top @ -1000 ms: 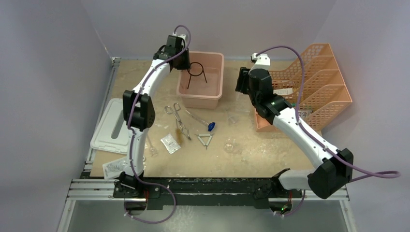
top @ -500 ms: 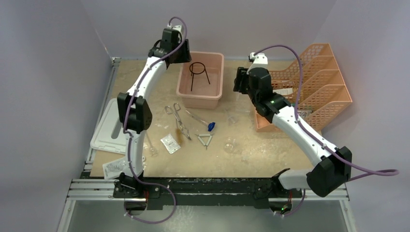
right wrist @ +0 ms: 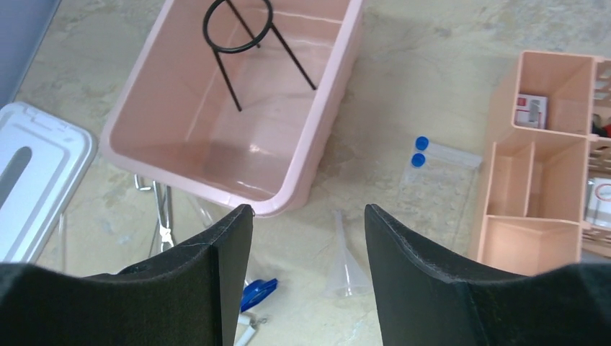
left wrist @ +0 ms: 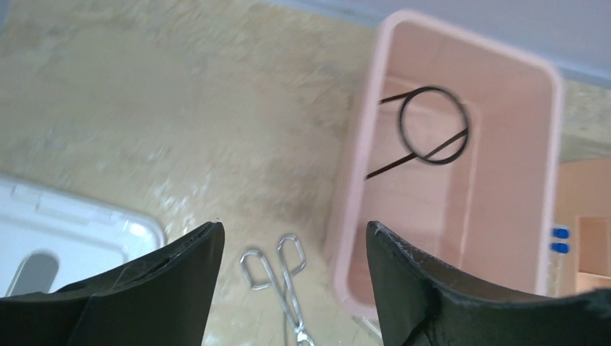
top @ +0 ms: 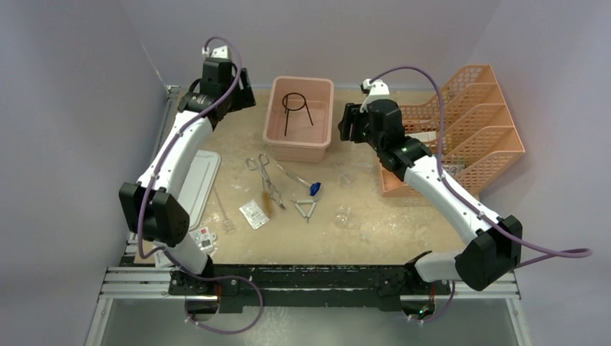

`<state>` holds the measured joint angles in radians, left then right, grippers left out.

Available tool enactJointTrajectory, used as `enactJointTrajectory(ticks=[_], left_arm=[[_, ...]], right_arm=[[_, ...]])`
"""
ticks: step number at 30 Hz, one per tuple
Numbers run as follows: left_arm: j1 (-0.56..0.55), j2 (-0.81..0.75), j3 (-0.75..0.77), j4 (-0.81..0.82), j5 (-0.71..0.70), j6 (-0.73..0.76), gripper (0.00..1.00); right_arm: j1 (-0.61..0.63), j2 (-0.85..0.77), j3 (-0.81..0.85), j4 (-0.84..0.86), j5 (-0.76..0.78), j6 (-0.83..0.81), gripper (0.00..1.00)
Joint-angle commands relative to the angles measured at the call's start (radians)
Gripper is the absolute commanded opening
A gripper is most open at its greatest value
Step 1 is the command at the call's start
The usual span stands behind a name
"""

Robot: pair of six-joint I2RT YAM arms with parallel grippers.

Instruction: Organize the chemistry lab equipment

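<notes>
1. The white lid (top: pixel 189 184) lies at the left edge.
2. The left gripper (left wrist: pixel 293 231) hovers near the far-left corner, fingers apart and empty.
3. The black wire ring (top: pixel 295 112) lies inside the pink tub (top: pixel 295 151) at the far edge; the tongs (top: pixel 265 180) and wire triangle (top: pixel 305 208) lie mid-bench.
4. The right gripper (right wrist: pixel 308 213), fingers apart and empty, hangs right of the tub.
5. The orange racks (top: pixel 479 119) stand at the right edge.

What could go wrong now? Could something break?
Maybe. The clear funnel lies right ahead of the open right gripper. It is hard to see, so it could get knocked or crushed. The two blue-capped tubes beside the orange rack lie loose and might roll if bumped.
</notes>
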<state>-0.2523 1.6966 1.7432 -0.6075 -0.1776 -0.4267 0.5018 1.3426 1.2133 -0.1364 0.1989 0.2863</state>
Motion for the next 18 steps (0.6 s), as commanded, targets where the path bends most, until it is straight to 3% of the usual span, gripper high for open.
enactJointTrajectory(ticks=[1, 6, 10, 18], left_arm=[[0.048, -0.119, -0.18, 0.011, -0.097, -0.092, 0.74], [0.113, -0.173, -0.384, 0.021, -0.027, -0.163, 0.75], [0.122, -0.148, -0.46, 0.037, 0.031, -0.192, 0.65], [0.122, -0.062, -0.578, 0.236, 0.144, -0.315, 0.51]], right_arm=[[-0.002, 0.001, 0.03, 0.031, -0.111, 0.002, 0.6], [-0.001, -0.001, 0.002, 0.051, -0.12, 0.067, 0.6], [0.008, 0.004, -0.025, 0.059, -0.155, 0.102, 0.59], [0.054, -0.019, -0.114, 0.088, -0.15, 0.148, 0.58]])
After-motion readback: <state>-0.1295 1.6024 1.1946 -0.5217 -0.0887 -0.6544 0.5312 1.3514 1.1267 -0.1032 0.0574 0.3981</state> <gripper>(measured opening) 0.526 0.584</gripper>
